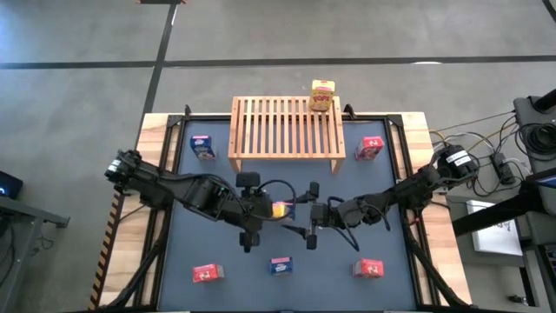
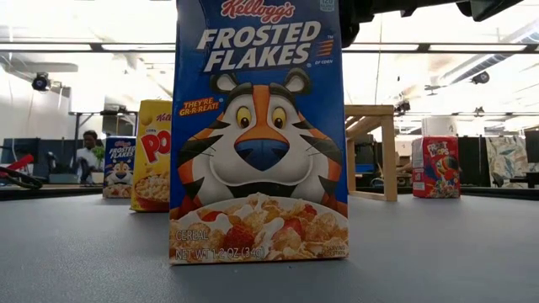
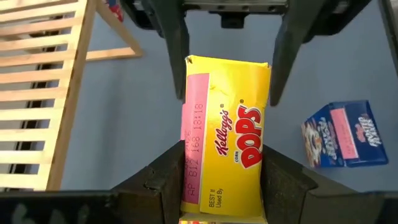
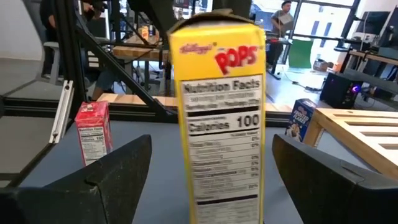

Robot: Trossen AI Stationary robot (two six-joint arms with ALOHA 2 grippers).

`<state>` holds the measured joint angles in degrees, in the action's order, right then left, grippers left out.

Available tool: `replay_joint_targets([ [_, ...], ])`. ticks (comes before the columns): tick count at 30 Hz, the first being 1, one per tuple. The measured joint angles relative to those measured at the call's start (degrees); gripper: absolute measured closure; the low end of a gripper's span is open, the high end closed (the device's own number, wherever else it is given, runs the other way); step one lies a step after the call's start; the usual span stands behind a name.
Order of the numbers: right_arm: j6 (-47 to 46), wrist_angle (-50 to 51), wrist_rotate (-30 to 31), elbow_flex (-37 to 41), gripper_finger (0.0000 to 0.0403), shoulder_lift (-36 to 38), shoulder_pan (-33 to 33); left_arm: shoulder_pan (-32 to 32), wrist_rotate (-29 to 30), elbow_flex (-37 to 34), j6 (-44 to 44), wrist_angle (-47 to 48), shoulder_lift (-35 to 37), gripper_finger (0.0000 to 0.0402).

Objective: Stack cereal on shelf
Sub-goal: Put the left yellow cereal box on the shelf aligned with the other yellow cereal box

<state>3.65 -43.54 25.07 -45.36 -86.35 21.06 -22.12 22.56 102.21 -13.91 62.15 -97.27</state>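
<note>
The left gripper [image 3: 221,180] is clenched on a yellow cereal box [image 3: 225,134], its 2 fingers pressing the long narrow sides near the upper end. The right gripper [image 4: 208,168] faces the same box with its fingers spread wide on either side and a clear gap to each, so it is released and holds nothing. Seen from above, both meet over the middle of the dark mat, with the yellow box [image 1: 279,209] between them, well in front of the shelf [image 1: 287,129].

I judge the box light, hollow card: stiff along its edges, soft across its broad faces, and easily crushed or twisted. A hold across the narrow sides near mid-height looks safest, with gentle pressure.

1 other yellow box [image 1: 322,96] stands at the shelf's far right corner; whether it rests on the slats or behind them I cannot tell. 6 more boxes lie about the mat, 2 blue, 3 red and 1 yellow. At table height, a blue box [image 2: 260,135] fills the middle. 9 boxes are not all visible.
</note>
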Motion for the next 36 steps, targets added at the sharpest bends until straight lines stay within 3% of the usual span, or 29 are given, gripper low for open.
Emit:
replay_joint_targets([
  [10, 0.6, 0.4, 0.0, 0.0, 0.0083, 0.0, -0.1, 0.0, -0.1, 0.0, 1.2, -0.7, 0.0, 0.0251],
  [25, 0.8, 2.7, 0.1, 0.0, 0.0225, 0.0, -0.1, 0.1, -0.4, 0.0, 1.2, -0.4, 0.0, 0.0251],
  [30, 0.9, 2.8, 0.2, 0.0, 0.0248, 0.0, -0.1, 0.1, -0.4, 0.0, 2.4, -0.4, 0.0, 0.0241],
  [36, 0.9, 3.0, 0.2, 0.0, 0.0252, 0.0, -0.1, 0.1, 0.7, 0.0, 3.0, 0.0, 0.0, 0.0193],
])
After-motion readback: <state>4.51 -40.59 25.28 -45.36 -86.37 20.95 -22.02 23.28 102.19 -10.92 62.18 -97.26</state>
